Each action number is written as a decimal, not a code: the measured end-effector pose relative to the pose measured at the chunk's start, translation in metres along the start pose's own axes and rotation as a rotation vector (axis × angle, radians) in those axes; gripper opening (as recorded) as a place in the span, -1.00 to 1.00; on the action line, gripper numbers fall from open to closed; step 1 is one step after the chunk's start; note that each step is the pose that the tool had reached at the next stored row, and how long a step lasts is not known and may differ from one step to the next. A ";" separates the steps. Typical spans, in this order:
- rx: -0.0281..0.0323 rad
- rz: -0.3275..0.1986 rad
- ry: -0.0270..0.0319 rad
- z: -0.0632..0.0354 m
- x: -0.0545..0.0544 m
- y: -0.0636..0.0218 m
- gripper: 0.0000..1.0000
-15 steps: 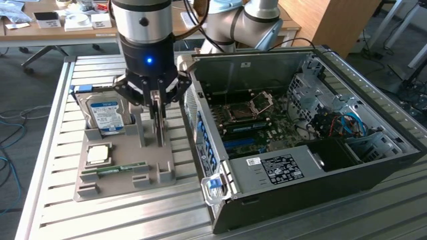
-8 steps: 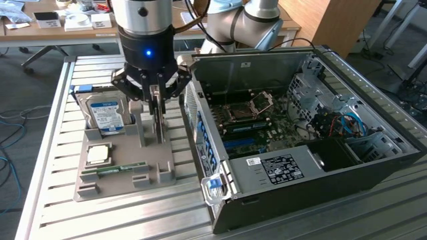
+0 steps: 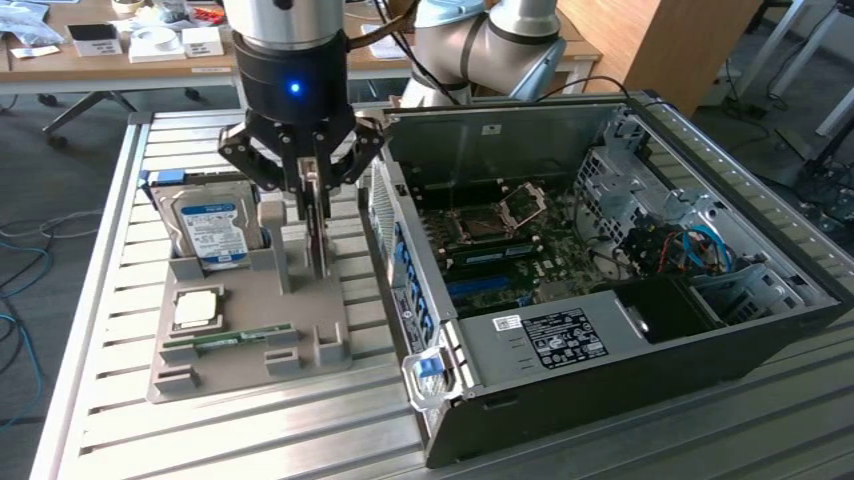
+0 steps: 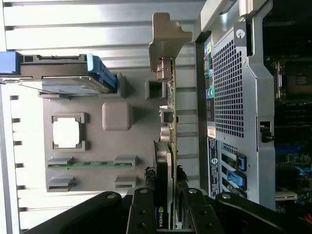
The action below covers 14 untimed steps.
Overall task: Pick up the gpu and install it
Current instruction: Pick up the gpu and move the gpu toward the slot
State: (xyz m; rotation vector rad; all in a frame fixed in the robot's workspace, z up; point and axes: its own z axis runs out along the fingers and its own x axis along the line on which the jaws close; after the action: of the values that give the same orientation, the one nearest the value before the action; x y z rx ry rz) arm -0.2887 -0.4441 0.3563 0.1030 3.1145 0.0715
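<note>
The gpu (image 3: 318,240) stands on edge over the grey holder tray (image 3: 254,360), seen edge-on as a thin card below the wrist. My gripper (image 3: 314,188) is shut on it from above, one finger on each face. In the wrist view the gpu (image 4: 170,97) runs away from my gripper (image 4: 166,197): silver end bracket at the far end, green board edge in the middle, black fan housing between the fingers (image 4: 145,209). I cannot tell whether the card still rests in the tray's slots or hangs just above them.
The tray also holds a hard drive (image 3: 211,225) with a blue-white label, a silver CPU (image 3: 198,308) and a green RAM stick (image 3: 240,338). On the exterior view's right, the open PC case (image 3: 747,270) lies beside the tray with its motherboard (image 3: 514,235) exposed. Everything sits on a slatted metal table (image 3: 107,400).
</note>
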 end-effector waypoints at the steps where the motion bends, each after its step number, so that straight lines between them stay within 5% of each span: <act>1: 0.0000 0.000 0.0000 -0.0017 0.000 0.0001 -0.47; 14: 0.0000 0.000 0.0000 -0.0267 -0.001 0.0012 -0.47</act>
State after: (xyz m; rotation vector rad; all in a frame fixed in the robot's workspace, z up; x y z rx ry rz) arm -0.2887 -0.4441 0.3830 0.1030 3.1145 0.0715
